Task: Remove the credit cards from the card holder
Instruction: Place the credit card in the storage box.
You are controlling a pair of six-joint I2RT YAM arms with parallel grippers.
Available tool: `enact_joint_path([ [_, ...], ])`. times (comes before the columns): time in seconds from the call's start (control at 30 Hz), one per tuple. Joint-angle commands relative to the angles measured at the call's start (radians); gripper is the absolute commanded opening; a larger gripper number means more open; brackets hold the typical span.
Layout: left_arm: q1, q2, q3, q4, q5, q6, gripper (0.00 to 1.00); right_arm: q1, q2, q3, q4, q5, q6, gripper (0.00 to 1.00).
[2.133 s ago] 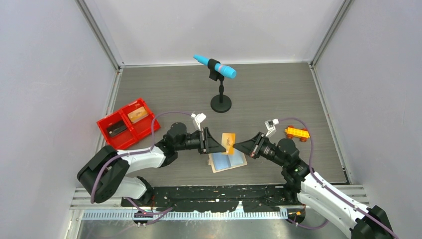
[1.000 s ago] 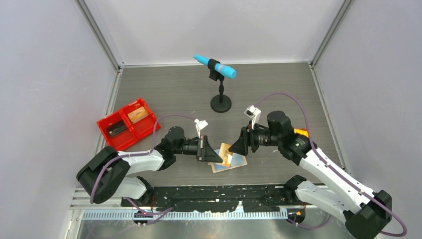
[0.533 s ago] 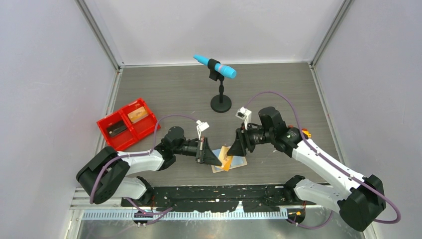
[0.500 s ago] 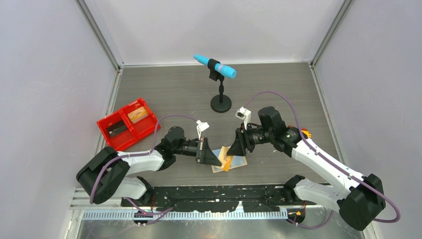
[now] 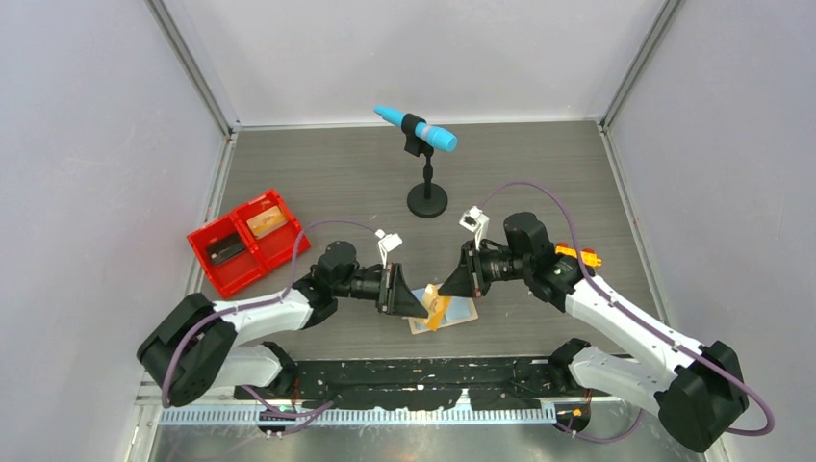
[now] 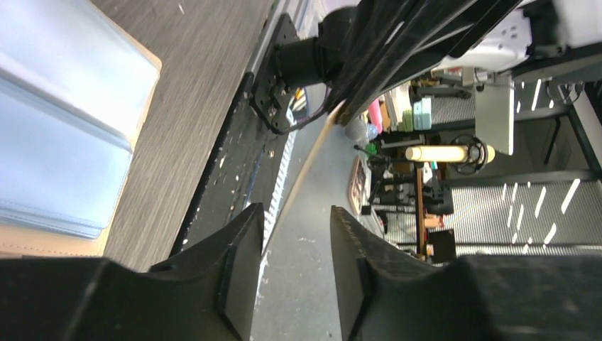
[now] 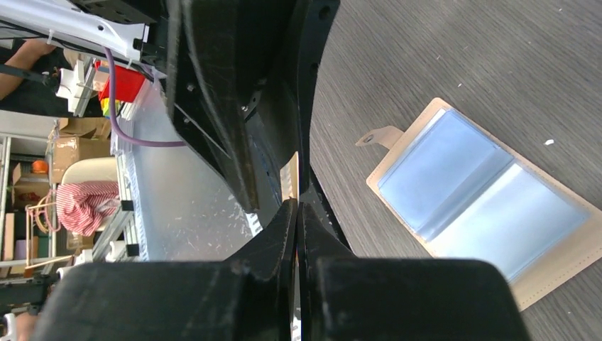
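Observation:
The card holder (image 5: 462, 314) lies open on the table, its blue-grey sleeves facing up (image 7: 483, 206). Just above its left end a tan-orange credit card (image 5: 437, 307) hangs between the two grippers. My right gripper (image 5: 444, 291) is shut on the card's edge, and a tan sliver of the card (image 7: 289, 176) sticks out past its tips (image 7: 297, 204). My left gripper (image 5: 424, 309) stands open around the card. In the left wrist view the card shows edge-on (image 6: 312, 153) close to one finger, beyond the open tips (image 6: 294, 209).
A red two-compartment tray (image 5: 204, 238) at the left holds a dark card and a tan card. A microphone on a black stand (image 5: 426, 197) is behind the grippers. An orange-yellow toy brick car (image 5: 575, 256) sits at the right. Grey walls enclose the table.
The right arm turned above the card holder, its gripper still shut on the tan-orange card. The left gripper, shut on that card before, has opened.

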Motion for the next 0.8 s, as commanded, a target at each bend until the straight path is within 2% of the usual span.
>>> enact_joint_path([
  [0.0, 0.026, -0.105, 0.066, -0.101, -0.085, 0.067, 0.46, 0.000, -0.063, -0.062, 0.193, 0.039, 0.134, 0.05],
  [0.1, 0.045, -0.161, 0.080, -0.149, -0.126, 0.083, 0.55, -0.001, -0.087, -0.085, 0.250, 0.076, 0.181, 0.05],
  [0.3, 0.063, -0.255, 0.083, -0.225, -0.240, 0.107, 0.62, 0.000, -0.148, -0.157, 0.429, 0.152, 0.312, 0.05],
  [0.57, 0.065, -0.376, 0.043, -0.271, -0.370, 0.074, 0.63, 0.000, -0.170, -0.233, 0.638, 0.233, 0.504, 0.05],
  [0.77, 0.065, -0.448, -0.008, -0.225, -0.439, -0.011, 0.63, 0.000, -0.173, -0.309, 0.784, 0.290, 0.605, 0.05],
])
